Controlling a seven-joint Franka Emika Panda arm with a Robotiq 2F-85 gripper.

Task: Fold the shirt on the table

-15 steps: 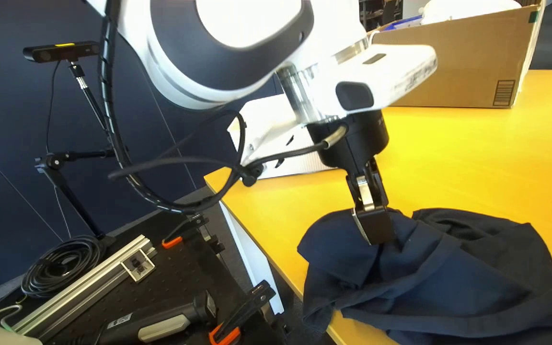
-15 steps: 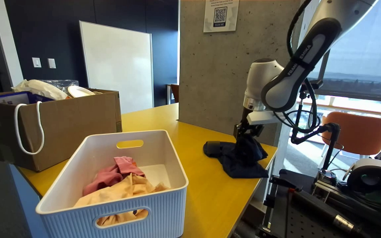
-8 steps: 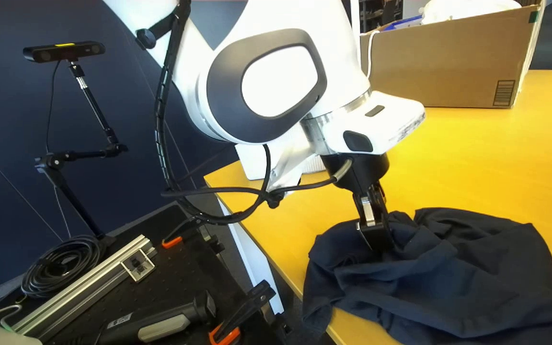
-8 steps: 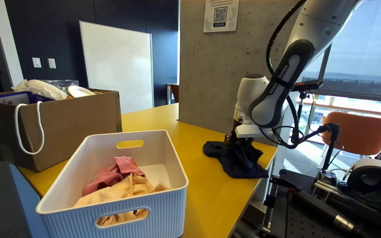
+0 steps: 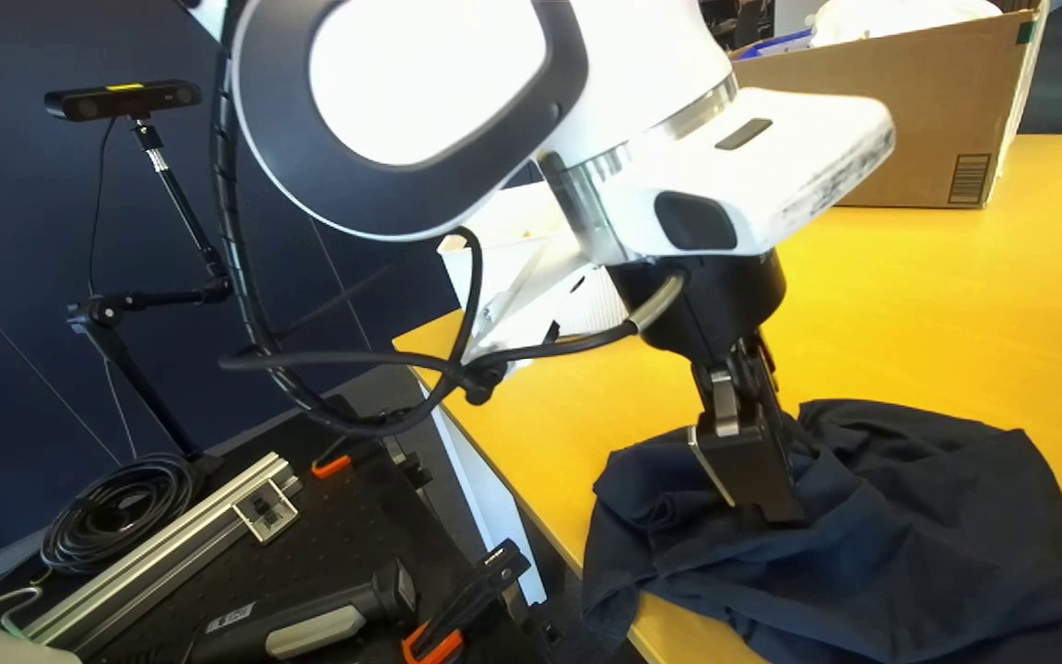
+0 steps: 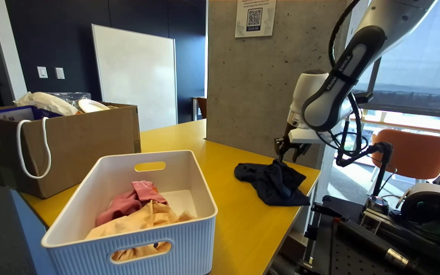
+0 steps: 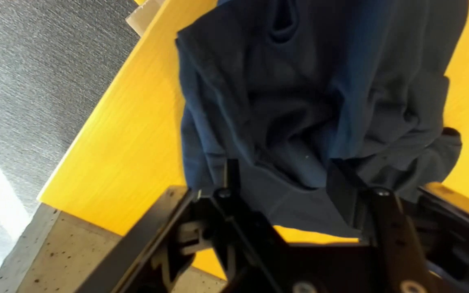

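The dark navy shirt lies crumpled in a heap on the yellow table, with part hanging over the near edge in an exterior view. In the wrist view its folds bunch up ahead of the jaws. Just over the heap, my gripper stands open, its two fingers apart. Between the fingertips the wrist view shows only shirt lying beneath, nothing gripped. One finger is close to the shirt's raised peak; whether they touch I cannot tell.
A pale ribbed bin holding pink and tan cloth stands on the table. Behind it is a large cardboard box. A concrete pillar rises close beside the shirt. A black cart with tools adjoins the table edge.
The gripper came down with a lifted part of the shirt, then opened and rose off it. That cloth now rests lower, folded onto the heap.
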